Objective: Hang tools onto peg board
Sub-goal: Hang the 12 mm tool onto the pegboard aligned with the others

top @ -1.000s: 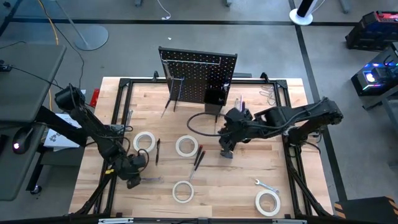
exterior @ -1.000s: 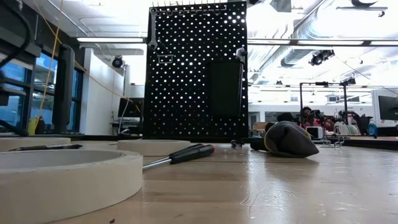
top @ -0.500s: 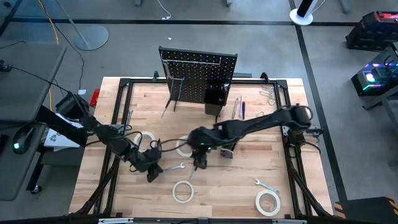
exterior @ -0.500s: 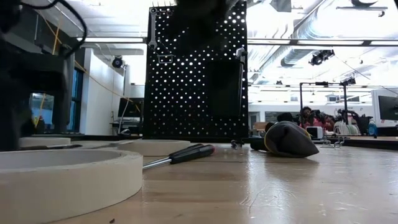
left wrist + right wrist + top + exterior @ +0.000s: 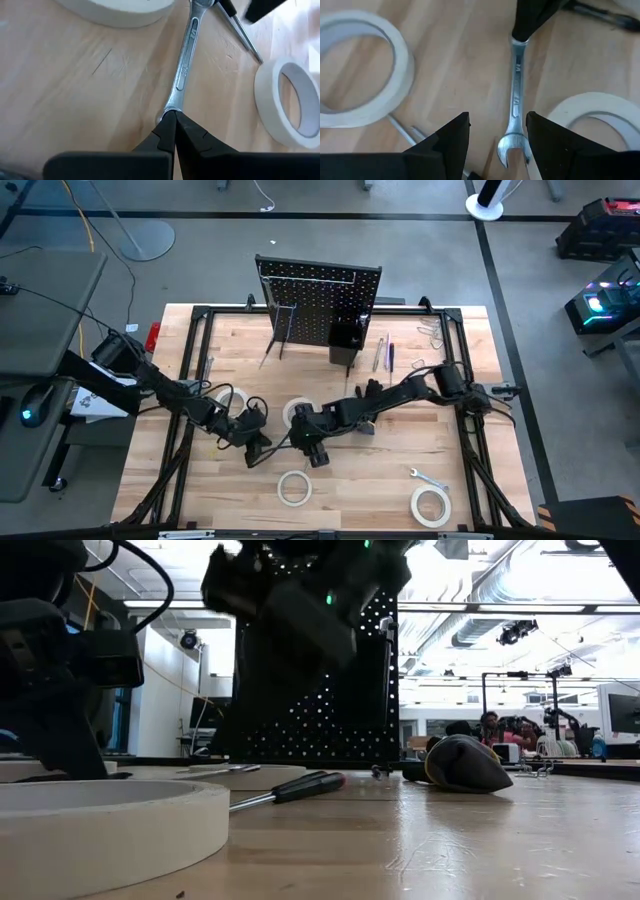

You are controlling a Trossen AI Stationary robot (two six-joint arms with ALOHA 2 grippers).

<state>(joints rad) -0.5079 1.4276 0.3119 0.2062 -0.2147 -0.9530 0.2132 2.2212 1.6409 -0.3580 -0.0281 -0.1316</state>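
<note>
A silver wrench (image 5: 186,65) lies level between my two grippers, left of the table's middle. My left gripper (image 5: 171,120) is shut on its nearer end. My right gripper (image 5: 497,137) is open, its fingers standing on either side of the wrench's open-jawed end (image 5: 511,146) without touching it. The black peg board (image 5: 318,305) stands upright at the far edge. White tape rolls (image 5: 298,415) (image 5: 293,488) lie around the grippers. A dark-handled screwdriver (image 5: 300,787) lies on the wood. My left gripper pinches the wrench's ring end (image 5: 172,104) between its two fingertips. The fingers slant down from the table's left and lie along the wrench. The wrench points away toward my right gripper, about level; whether its far end rests on the wood I cannot tell.
More tape rolls lie at the left (image 5: 232,405) and near right (image 5: 431,505), beside a second wrench (image 5: 428,478). Metal rods (image 5: 380,352) lie right of the peg board's black bin (image 5: 345,337). A black glove-like bundle (image 5: 465,762) sits on the table.
My left gripper has moved toward the table's right, taking the wrench along. My right gripper has swung from near the middle toward the left and down, rolling its wrist, until its open fingers stand over the wrench's free end.
</note>
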